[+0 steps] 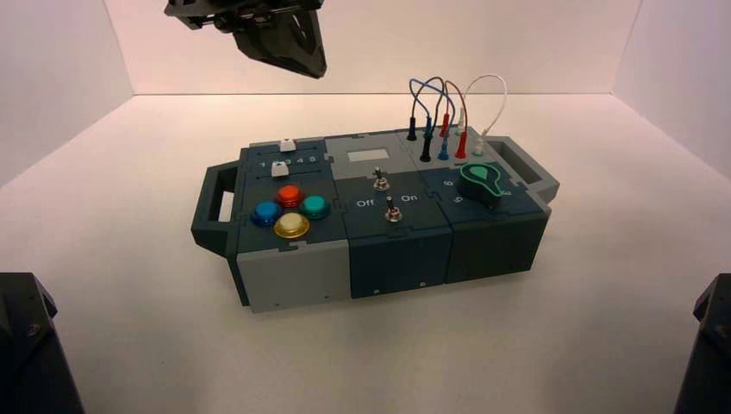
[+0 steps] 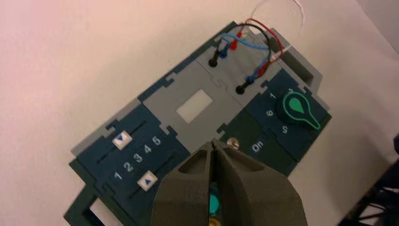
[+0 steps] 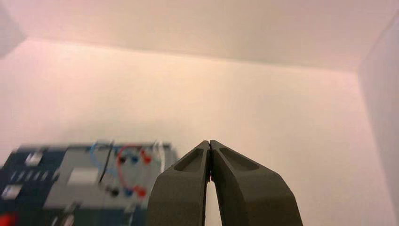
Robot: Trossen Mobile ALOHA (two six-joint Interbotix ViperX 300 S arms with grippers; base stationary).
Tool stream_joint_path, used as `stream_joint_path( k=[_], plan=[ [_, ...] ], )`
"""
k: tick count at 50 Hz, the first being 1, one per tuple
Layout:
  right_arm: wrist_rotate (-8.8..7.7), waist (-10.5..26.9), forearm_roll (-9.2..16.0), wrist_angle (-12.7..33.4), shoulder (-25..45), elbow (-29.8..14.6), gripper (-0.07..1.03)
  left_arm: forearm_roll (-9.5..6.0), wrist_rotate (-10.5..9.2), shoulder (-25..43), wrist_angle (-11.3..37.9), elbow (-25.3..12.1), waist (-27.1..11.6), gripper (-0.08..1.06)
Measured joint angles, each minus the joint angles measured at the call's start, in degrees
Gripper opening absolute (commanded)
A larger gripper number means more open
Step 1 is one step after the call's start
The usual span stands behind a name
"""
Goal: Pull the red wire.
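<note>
The box (image 1: pixel 379 207) sits on the tabletop (image 1: pixel 155 241). The left claw (image 1: pixel 321 71) hangs clenched above its far left side; the right claw (image 3: pixel 210 143) is moving near, right, apparently clenched. The red wire (image 1: pixel 466 108) arches, plugged in, at the box's far right.

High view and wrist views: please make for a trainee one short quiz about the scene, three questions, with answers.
1. True or false: the left gripper is grasping the red wire.
2. Choose: the black knob with green outline is on which side of the box?
a) left
b) middle
c) right
3. Open: how do the jaws of the right gripper, in motion out on the robot's right, stand?

Key:
1. False; the left gripper is raised away from the red wire.
2. c
3. Shut, holding nothing.
</note>
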Motion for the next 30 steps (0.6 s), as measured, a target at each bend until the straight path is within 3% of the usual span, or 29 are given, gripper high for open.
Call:
stream_joint_path(
  k=[13,23,30],
  plan=[
    [-0.35,1.1,0.3,12.6,-0.2,-0.7,-0.02,0.0,-2.64,-2.4,0.1,1.2,-2.5,-0.03],
    [-0.44,2.1,1.5,15.8,-1.6,0.6,-0.02,0.0,-3.69,-2.3,0.1,1.3,-4.2,-0.03],
    [-0.53,7.9,3.0,17.1,-2.0,1.1,-0.01,0.0,-5.45,-0.6,0.1,1.3,-6.9,-0.03]
  ],
)
